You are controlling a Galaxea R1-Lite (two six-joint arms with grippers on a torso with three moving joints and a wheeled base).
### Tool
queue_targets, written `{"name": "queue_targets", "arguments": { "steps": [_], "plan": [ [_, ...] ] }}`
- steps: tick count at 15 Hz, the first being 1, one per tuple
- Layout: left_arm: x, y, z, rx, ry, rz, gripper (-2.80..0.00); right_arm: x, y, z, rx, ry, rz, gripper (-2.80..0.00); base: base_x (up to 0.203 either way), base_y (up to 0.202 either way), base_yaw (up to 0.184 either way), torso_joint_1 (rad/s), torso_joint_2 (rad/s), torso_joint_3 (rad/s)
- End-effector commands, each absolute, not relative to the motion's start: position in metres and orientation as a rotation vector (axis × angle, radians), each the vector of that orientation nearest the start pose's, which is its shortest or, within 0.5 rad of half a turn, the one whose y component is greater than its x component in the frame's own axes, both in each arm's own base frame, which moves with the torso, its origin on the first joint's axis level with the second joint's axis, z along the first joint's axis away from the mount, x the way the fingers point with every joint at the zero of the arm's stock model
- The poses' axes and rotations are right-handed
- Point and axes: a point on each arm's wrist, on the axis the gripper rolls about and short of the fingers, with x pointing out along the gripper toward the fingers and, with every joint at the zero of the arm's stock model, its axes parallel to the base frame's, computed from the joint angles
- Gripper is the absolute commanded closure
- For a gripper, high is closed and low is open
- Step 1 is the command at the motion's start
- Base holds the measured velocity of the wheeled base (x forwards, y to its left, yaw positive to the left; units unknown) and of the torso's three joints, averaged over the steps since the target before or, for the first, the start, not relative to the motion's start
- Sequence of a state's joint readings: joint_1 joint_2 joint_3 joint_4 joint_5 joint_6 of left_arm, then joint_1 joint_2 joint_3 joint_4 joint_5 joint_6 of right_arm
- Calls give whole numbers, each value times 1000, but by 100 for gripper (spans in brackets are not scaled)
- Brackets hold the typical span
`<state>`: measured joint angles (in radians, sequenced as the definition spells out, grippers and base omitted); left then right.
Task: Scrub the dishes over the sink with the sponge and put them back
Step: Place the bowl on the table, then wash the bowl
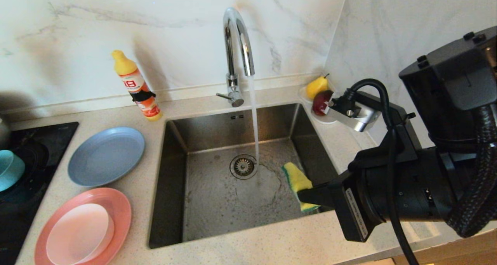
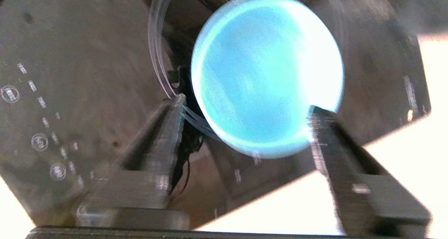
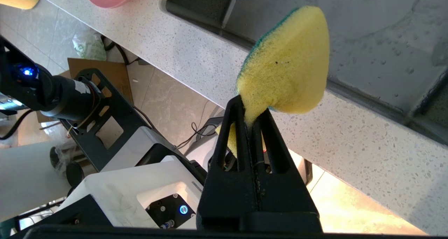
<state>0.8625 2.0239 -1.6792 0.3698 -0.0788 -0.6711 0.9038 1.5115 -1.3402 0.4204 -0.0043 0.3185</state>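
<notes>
Right end effector (image 3: 252, 118) pinches sponge (image 3: 287, 67); tail hidden.

teal bowl (image 1: 9, 170): cut by frame edge | left wrist view: blurred

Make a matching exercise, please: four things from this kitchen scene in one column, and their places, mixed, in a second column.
Things:
1. sponge
2. pale pink-white bowl
3. teal bowl
4. pear

Places:
A. on the salmon-pink plate
B. between the right gripper's shut fingers
C. on the black cooktop
D. in the corner behind the sink

Pairs: 1-B, 2-A, 3-C, 4-D
</notes>
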Motion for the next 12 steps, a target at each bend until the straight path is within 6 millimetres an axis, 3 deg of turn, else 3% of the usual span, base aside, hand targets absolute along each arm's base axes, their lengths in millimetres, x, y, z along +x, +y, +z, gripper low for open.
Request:
{"name": "queue_targets", "arguments": {
  "steps": [1, 6, 12],
  "plan": [
    [248, 279, 239, -889, 375, 894, 0, 156, 198, 285, 21, 689, 765, 0, 0, 0, 0, 0, 0, 0],
    [219, 225, 280, -793, 370, 660, 0, 155, 196, 280, 17, 706, 755, 0, 0, 0, 0, 0, 0, 0],
    [181, 121, 297, -486, 528, 379, 0, 157, 197, 277, 13, 716, 748, 0, 0, 0, 0, 0, 0, 0]
  ]
}}
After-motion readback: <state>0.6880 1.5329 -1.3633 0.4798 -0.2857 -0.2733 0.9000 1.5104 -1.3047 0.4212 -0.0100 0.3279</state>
